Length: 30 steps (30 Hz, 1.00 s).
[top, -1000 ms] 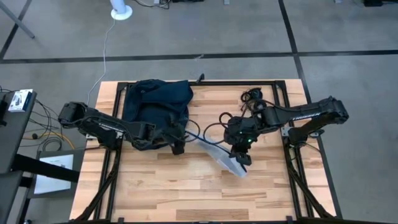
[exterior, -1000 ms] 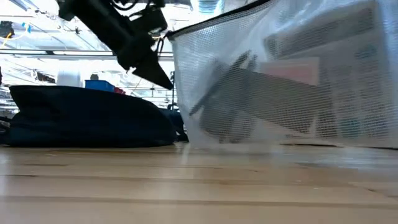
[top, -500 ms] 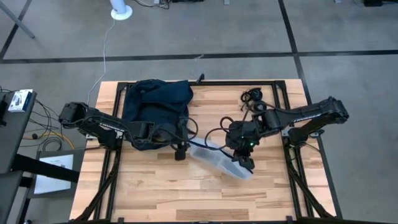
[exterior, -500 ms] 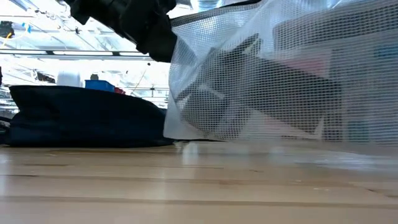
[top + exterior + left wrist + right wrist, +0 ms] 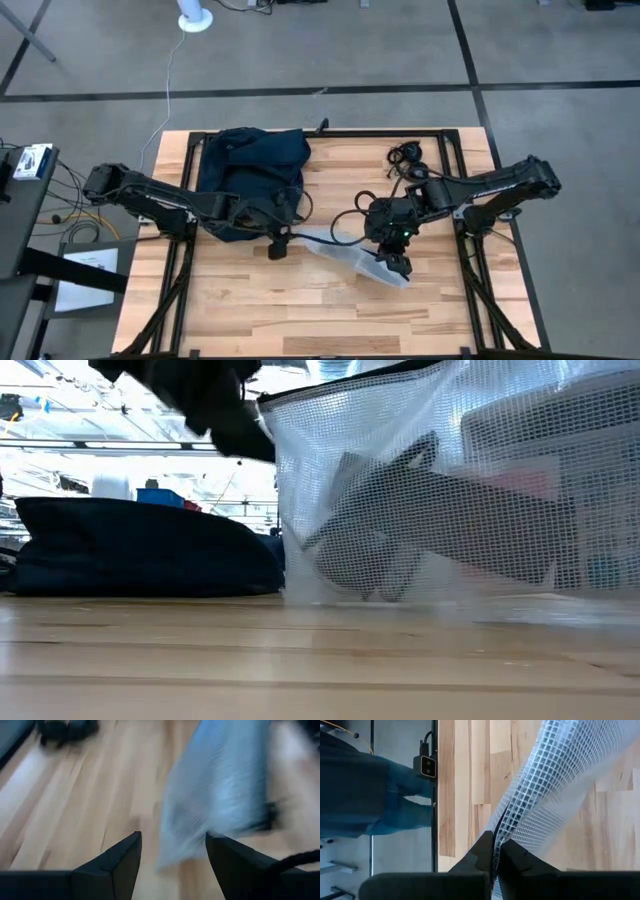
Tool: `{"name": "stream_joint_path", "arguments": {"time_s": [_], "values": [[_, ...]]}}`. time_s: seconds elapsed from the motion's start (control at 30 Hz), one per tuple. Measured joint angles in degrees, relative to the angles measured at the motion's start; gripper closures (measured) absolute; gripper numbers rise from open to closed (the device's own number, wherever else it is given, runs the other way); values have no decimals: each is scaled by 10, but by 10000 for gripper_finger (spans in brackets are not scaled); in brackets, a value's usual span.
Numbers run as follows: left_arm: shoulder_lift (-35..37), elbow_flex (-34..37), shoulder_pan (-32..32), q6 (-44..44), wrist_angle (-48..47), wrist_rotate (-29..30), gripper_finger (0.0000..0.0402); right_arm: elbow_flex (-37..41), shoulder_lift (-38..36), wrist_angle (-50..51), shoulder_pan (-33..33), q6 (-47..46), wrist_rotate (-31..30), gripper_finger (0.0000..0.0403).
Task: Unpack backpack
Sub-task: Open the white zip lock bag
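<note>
- Backpack (image 5: 249,170), the big soft dark navy fabric one, sits at the wooden desk's (image 5: 250,310) far left corner.
- Right gripper (image 5: 395,263) pinches the clear mesh plastic pouch (image 5: 350,254) mid-desk, fingers closed on its edge.
- Left gripper (image 5: 277,247) hangs just beside the backpack, fingers spread wide, nothing in them.

High view: overhead, looking straight down, far enough to take in the whole table (image 5: 250,300) and surrounding floor. Low view: at tabletop level, facing level across the boards — the mesh pouch (image 5: 450,490) fills most of it at very close range, the backpack (image 5: 140,550) behind. Both appear in the high view too. Left wrist view: close, facing the pouch. Right wrist view: looks steeply down past the table edge — pouch nearly against the lens.
</note>
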<state>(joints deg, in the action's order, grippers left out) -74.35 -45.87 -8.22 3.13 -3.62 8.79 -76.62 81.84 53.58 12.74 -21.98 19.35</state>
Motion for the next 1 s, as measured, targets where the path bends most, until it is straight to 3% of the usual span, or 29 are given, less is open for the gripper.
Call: {"name": "stream_joint_path", "arguments": {"time_s": [0.27, 0.5, 0.7, 1.0], "values": [[-15, 0, 5, -10, 103, -17, 193, 0, 0, -1, -1, 13, -16, 403], [-27, 0, 4, 12, 41, -94, 193, 0, 0, 0, -1, 14, -17, 403], [-24, 0, 4, 81, 59, -189, 193, 0, 0, -1, -1, 15, -17, 403], [-24, 0, 0, 108, -43, -190, 193, 0, 0, -1, -1, 15, -17, 403]]}}
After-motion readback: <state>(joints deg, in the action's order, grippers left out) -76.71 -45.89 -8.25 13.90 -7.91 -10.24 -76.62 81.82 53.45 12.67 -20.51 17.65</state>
